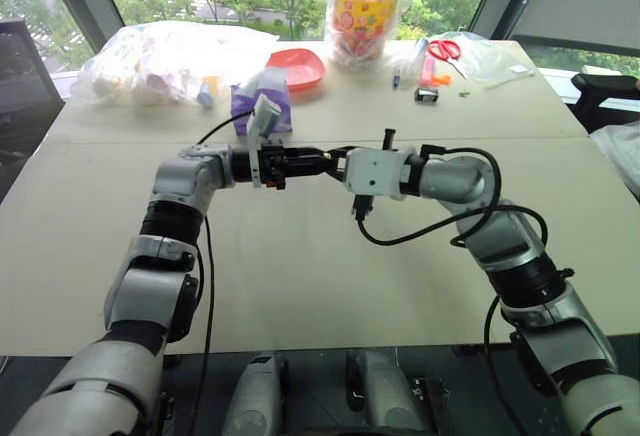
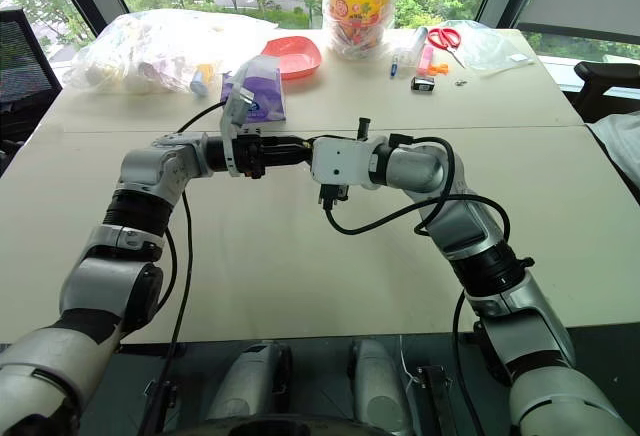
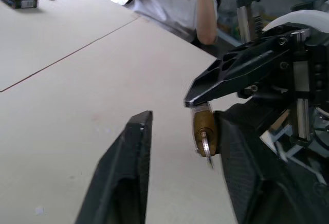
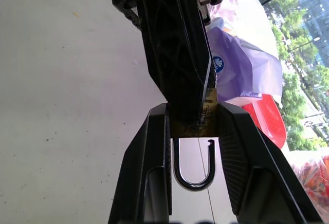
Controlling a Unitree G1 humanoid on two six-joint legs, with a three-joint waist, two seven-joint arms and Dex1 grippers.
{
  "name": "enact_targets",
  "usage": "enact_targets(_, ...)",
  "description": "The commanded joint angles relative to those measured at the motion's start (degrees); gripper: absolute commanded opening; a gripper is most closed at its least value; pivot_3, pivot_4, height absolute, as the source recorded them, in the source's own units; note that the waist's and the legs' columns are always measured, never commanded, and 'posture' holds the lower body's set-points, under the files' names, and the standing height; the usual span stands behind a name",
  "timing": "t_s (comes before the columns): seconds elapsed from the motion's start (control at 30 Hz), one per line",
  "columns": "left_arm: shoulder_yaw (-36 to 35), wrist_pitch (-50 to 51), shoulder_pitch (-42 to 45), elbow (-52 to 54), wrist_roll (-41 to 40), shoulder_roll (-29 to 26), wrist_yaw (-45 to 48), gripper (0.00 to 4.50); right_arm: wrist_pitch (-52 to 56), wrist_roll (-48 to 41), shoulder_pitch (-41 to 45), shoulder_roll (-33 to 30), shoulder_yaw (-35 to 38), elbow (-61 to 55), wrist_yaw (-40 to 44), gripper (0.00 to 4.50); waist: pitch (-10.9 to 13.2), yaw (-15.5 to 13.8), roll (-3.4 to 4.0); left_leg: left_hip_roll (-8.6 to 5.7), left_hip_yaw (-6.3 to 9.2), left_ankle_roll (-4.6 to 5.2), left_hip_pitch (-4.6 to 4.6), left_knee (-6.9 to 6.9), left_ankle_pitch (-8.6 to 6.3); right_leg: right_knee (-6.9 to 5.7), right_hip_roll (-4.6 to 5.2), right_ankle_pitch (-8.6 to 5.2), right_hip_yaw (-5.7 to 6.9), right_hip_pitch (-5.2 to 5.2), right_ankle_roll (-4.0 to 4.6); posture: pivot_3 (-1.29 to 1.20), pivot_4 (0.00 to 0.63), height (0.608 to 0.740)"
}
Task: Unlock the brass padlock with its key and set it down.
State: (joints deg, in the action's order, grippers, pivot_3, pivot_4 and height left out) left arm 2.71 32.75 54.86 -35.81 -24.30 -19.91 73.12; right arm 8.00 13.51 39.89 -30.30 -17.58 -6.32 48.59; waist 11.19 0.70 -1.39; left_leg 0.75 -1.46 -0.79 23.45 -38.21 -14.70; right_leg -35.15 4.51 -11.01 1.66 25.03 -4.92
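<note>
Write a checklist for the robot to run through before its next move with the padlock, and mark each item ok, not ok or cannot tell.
1. Padlock held firmly: ok. The right jaws are shut on its brass body.
2. Key seated in the keyhole: ok. It sticks out of the end of the body.
3. Left jaws gripping the key: not ok. They stand apart, with the key between them.
4. Shackle released: ok, as it looks. One leg ends free, short of the body.
5. Key turned fully: cannot tell.
6. Set-down spot on the table under the hands: ok, bare.
</note>
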Motion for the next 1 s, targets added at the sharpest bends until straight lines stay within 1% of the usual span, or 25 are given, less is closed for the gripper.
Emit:
enact_targets(0.03, -0.29, -0.97, 1.79, 0.08, 0.69, -0.23, 0.17, 0.03, -0.29, -0.25, 1.18, 0.41, 0.72, -3.53, -0.6, 0.69, 0.0, 0.01, 0.0, 0.0, 0.0, 0.0, 0.0, 0.0, 0.0, 0.0, 0.0, 0.0, 0.0, 0.0, 0.0, 0.0, 0.15, 0.74)
enact_targets(0.23, -0.37, -0.75, 1.33, 0.6, 0.76, -0.44, 0.39, 0.01, 0.36, -0.19, 1.26, 0.8, 0.73, -3.4, -0.74, 0.69, 0.0, 0.03, 0.0, 0.0, 0.01, 0.0, 0.0, 0.0, 0.0, -0.01, 0.0, 0.0, 0.0, 0.0, 0.0, 0.0, 0.15, 0.74)
enact_targets(0.3, -0.66, -0.54, 0.91, 1.16, 0.49, -0.63, 0.26, 0.0, 1.37, -0.72, 1.18, 1.17, 1.13, -3.16, -0.81, 1.72, 0.0, 0.03, 0.0, 0.0, 0.0, 0.0, 0.0, 0.0, 0.0, -0.01, 0.0, 0.0, 0.0, 0.0, 0.0, 0.0, 0.15, 0.74)
enact_targets(0.33, -0.81, -0.36, 0.61, 1.59, 0.32, -0.72, 0.18, 0.0, 1.67, -0.95, 1.15, 1.16, 1.23, -3.04, -0.6, 2.05, 0.0, 0.02, 0.0, 0.0, 0.01, 0.0, 0.0, 0.0, 0.0, -0.01, 0.0, 0.0, 0.0, 0.0, 0.0, 0.0, 0.15, 0.74)
enact_targets(0.47, -1.45, 0.72, -0.56, 3.21, -0.4, -1.38, 0.16, 0.0, 2.35, 0.59, 1.05, -0.15, 1.81, -2.75, -1.58, 4.13, 0.0, 0.03, 0.0, 0.0, 0.01, 0.0, 0.0, 0.0, 0.0, -0.01, 0.0, 0.0, 0.0, 0.0, 0.0, 0.0, 0.15, 0.74)
enact_targets(0.5, -1.77, 1.08, -0.96, 3.59, -0.67, -1.79, 0.27, 0.0, 3.85, 0.22, 0.8, -0.2, 2.87, -3.09, -2.13, 4.44, 0.0, 0.04, 0.0, 0.0, 0.0, 0.0, 0.0, 0.0, 0.0, -0.01, 0.0, 0.0, 0.0, 0.0, 0.0, 0.0, 0.15, 0.74)
enact_targets(0.6, -2.46, 2.0, -1.78, 4.19, -1.57, -3.17, 1.2, 0.0, 11.12, -4.59, -0.24, 0.96, 6.96, -6.0, -2.08, 4.44, 0.0, 0.01, 0.0, 0.01, 0.01, 0.0, 0.0, 0.0, 0.0, -0.01, 0.0, 0.0, 0.0, 0.0, 0.0, 0.0, 0.15, 0.74)
enact_targets(0.77, -2.9, 2.69, -2.89, 5.74, -2.18, -4.75, 3.33, 0.0, 19.17, -9.4, -1.35, 2.46, 11.41, -9.36, -3.74, 4.44, 0.0, -0.03, 0.0, 0.02, 0.03, 0.0, 0.0, 0.0, 0.0, -0.02, 0.0, 0.0, 0.01, 0.0, 0.01, 0.0, 0.15, 0.74)
enact_targets(0.87, -2.69, 3.41, -3.27, 6.45, -2.11, -5.2, 3.58, 0.0, 22.58, -11.89, -1.53, 3.13, 12.55, -10.46, -4.4, 4.44, 0.0, -0.07, 0.0, 0.02, 0.02, 0.0, 0.0, 0.0, 0.0, -0.02, 0.01, 0.0, 0.0, 0.0, 0.01, 0.0, 0.15, 0.74)
enact_targets(1.0, -2.5, 4.51, -3.65, 8.08, -2.78, -5.41, 4.0, 0.0, 23.4, -13.02, -1.64, 3.03, 11.24, -10.63, -4.99, 4.44, 0.0, -0.02, 0.0, 0.01, 0.02, 0.0, 0.0, 0.0, 0.0, -0.01, 0.02, 0.0, 0.0, 0.0, 0.02, 0.0, 0.15, 0.74)
